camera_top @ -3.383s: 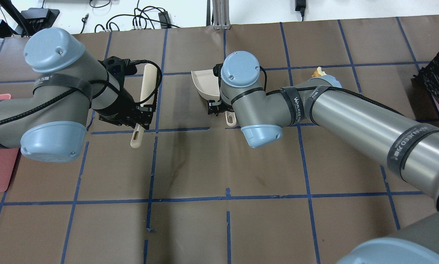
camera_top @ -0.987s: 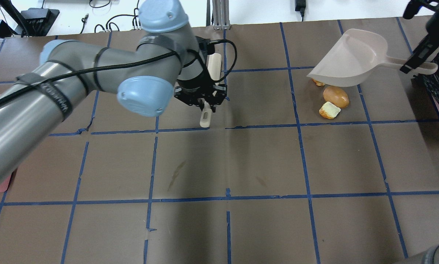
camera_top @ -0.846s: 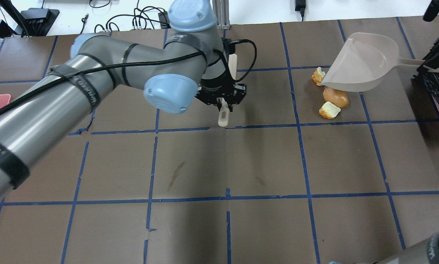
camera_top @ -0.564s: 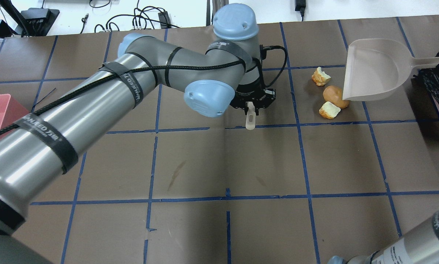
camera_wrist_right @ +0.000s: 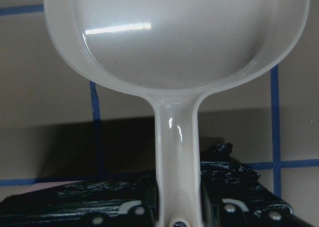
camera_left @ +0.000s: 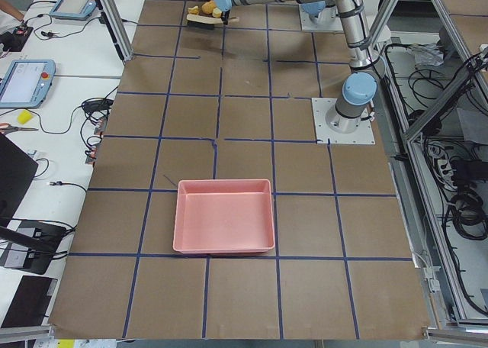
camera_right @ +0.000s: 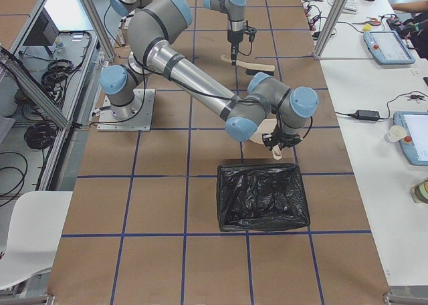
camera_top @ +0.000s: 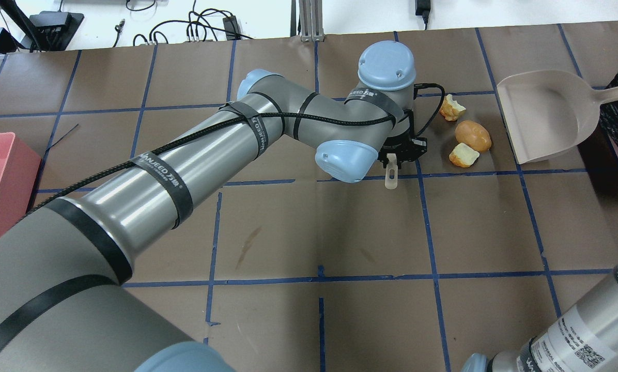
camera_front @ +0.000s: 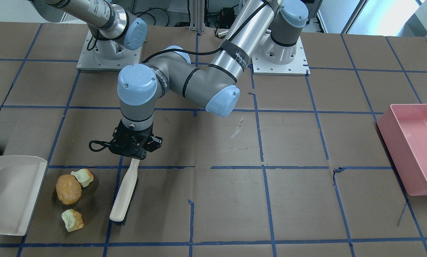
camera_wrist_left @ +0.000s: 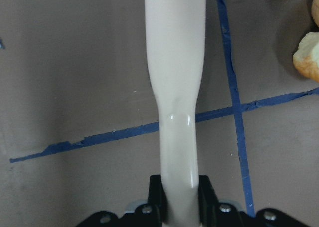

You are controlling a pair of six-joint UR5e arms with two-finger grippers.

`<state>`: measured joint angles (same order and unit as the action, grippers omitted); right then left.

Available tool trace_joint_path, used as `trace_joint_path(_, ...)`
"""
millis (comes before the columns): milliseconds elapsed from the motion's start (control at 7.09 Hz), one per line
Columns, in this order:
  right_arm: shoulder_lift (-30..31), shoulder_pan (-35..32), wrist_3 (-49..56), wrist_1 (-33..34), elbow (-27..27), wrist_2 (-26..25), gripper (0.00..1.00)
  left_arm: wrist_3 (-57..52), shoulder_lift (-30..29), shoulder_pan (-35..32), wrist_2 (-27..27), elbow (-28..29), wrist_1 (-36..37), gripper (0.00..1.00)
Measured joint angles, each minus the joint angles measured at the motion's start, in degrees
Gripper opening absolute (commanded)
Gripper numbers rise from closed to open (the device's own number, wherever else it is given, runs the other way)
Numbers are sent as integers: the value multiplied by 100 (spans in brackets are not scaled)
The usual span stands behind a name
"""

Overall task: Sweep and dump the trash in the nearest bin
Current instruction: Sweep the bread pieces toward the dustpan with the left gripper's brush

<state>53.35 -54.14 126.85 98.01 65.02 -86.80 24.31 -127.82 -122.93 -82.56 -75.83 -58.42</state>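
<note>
Beside glossy dustpan (camera_top: 546,113), lumpy rounded trash (camera_top: 473,135)

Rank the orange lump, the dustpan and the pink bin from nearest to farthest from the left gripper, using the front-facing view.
1. Orange lump: on the view's left, close to the left gripper.
2. Dustpan: at the view's left edge, past the lump.
3. Pink bin: far off at the view's right edge.
</note>
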Motion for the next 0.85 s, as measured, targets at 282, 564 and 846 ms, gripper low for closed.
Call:
trace_joint_path(282, -137, -36, 186, 33, -14, 168, 0, 214, -455, -161, -26, 652, -84, 0)
trace_joint_path(564, -243, -45, 178, 89, -12, 244, 0, 340, -707, -331, -43, 996, -230, 0)
trace_joint_path(846, -301, -80, 177, 102, -6, 252, 0, 403, -890, -412, -100, 1183, -269, 0)
